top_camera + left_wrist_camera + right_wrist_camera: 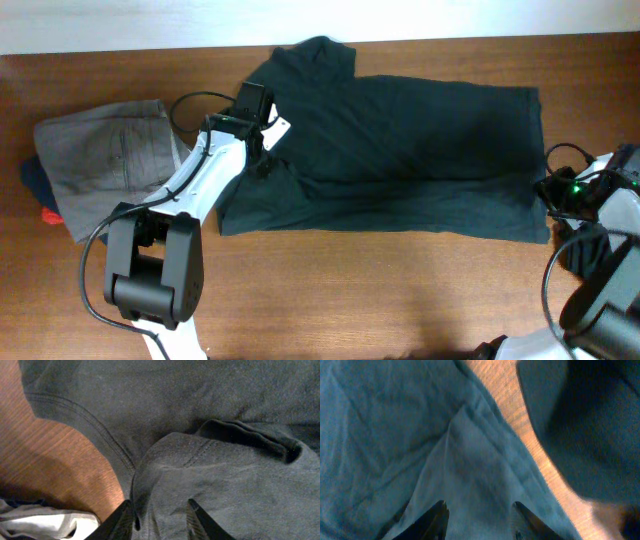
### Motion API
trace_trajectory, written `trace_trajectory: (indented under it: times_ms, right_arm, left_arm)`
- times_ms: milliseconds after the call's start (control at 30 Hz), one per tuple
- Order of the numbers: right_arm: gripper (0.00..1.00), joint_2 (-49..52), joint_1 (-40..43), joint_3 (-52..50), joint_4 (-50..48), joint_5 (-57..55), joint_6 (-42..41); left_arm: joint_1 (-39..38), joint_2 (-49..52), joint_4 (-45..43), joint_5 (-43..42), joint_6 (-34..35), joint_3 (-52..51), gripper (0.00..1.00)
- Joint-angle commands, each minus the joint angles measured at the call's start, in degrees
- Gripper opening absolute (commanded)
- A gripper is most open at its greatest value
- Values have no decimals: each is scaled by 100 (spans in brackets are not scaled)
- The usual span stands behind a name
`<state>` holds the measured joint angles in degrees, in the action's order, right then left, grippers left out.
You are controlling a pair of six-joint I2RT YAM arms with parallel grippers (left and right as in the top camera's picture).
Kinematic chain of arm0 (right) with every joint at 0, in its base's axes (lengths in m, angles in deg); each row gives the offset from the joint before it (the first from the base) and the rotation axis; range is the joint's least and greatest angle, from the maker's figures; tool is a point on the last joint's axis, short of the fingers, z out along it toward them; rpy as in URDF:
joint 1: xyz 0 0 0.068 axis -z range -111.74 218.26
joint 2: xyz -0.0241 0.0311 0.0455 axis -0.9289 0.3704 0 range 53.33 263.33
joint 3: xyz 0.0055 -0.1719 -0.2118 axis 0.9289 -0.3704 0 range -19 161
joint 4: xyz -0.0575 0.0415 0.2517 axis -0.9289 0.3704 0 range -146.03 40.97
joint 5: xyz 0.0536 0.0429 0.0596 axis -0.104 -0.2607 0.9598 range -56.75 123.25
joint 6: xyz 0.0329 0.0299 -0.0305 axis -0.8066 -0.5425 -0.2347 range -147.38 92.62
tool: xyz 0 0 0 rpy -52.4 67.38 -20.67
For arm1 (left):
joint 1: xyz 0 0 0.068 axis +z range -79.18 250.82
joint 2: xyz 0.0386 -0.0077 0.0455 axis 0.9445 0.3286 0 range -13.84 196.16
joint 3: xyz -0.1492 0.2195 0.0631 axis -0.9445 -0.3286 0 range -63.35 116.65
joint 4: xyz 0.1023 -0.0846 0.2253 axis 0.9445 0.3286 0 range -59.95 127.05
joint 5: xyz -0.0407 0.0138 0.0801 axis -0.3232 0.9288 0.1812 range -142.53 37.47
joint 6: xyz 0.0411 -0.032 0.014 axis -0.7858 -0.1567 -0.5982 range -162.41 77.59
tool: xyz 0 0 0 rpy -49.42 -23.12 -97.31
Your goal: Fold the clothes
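Green T-shirt (pixel 400 150) lies spread on the worktop (pixel 350 290) just right of the grey pile (pixel 110 155); left tool (pixel 161 515), tips apart, over the end nearest that pile; right tool (pixel 481 515), apart too, at the far end; folding looks early; next, pinch both ends.

Brown wooden table (pixel 400 290), grain showing: bare wood left of the left gripper (pixel 159 503), and a bright band ahead-right of the right gripper (pixel 478 504).

The left arm (pixel 205 172) has a white link, black joints and a looping black cable (pixel 178 104); the right arm (pixel 618 203) shows a green light (pixel 575 187); end effector fingers (pixel 119 521) dark, tapered
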<state>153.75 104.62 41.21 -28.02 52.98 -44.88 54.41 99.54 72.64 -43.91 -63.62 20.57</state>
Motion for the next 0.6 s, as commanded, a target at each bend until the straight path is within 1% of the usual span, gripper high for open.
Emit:
trace_trajectory:
  times_ms: [0, 33, 67, 100, 167, 267, 367, 400, 433, 467, 500, 533, 567]
  right_arm:
    - [45, 293, -85, 72, -361, -26, 361]
    - [44, 358, -83, 72, -485, -31, 374]
    - [44, 393, -83, 72, -553, -28, 374]
    - [41, 422, -85, 72, -586, -28, 374]
    - [41, 487, -111, 72, -623, -120, 376]
    - [41, 588, -151, 72, -621, -398, 374]
    - [41, 697, -160, 72, -640, -374, 372]
    - [38, 734, -160, 72, -645, -380, 374]
    - [31, 765, -157, 72, -640, -376, 372]
    - [27, 772, -157, 72, -636, -376, 374]
    - [21, 774, -160, 72, -619, -372, 372]
    - [11, 767, -157, 74, -619, -372, 372]
    - [4, 745, -146, 74, -621, -374, 372]
  left_arm:
    - [35, 42, 11, 22, 251, 57, 30]
    - [35, 42, 11, 20, 254, 57, 28]
    - [35, 42, 11, 20, 254, 57, 27]
    - [35, 42, 11, 20, 254, 57, 26]
    - [35, 42, 11, 24, 284, 57, 24]
    - [35, 42, 11, 20, 363, 57, 23]
    - [35, 42, 11, 22, 363, 57, 22]
    - [35, 39, 11, 22, 363, 57, 22]
    - [35, 42, 11, 24, 363, 57, 22]
    - [35, 39, 11, 22, 363, 57, 22]
    - [42, 42, 11, 22, 363, 57, 21]
    - [46, 42, 11, 24, 365, 57, 18]
    - [57, 42, 11, 24, 363, 57, 17]
